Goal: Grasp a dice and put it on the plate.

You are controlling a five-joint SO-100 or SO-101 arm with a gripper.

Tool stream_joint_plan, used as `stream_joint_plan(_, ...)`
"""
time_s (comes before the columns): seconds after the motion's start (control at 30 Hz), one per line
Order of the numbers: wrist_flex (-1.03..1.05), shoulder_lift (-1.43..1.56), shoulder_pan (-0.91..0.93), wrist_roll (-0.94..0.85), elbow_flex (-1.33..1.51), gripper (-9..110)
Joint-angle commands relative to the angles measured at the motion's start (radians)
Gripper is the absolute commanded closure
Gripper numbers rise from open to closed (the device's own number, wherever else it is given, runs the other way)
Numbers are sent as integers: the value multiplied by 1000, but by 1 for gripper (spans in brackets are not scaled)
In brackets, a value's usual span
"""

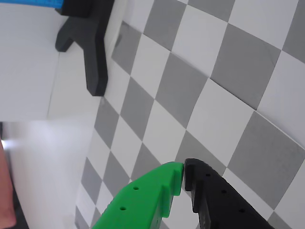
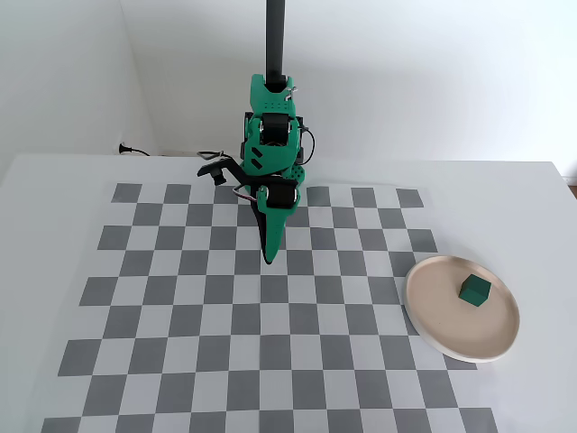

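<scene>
Dice (image 2: pixel 473 290) already sat on the plate (image 2: pixel 429 326), a bit right of centre, resting flat on the plate floor and clear of the rim. Plate was at the right edge of the checkerboard mat (image 2: pixel 180 343) in the fixed view. Gripper (image 2: pixel 270 256) was well apart from both, folded back near the arm's base (image 2: pixel 270 126) with its tip pointing down at the mat. In the wrist view the green finger (image 1: pixel 157 195) and black finger (image 1: pixel 214 195) met at the tips, nothing between them, so the pincer was together and empty. Looked like the placing step was done and the arm was still moving slowly. No second dice in view, so I judged no next move was needed beyond coming to rest.
</scene>
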Motion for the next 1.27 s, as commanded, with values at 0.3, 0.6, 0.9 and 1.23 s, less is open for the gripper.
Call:
stream_joint_plan(0.3, 201, 14, 55, 336, -17, 106)
stream_joint_plan(0.6, 202, 14, 41, 318, -17, 96)
stream_joint_plan(0.9, 202, 14, 41, 318, -17, 106)
stream_joint_plan(1.23, 202, 14, 41, 318, -17, 106)
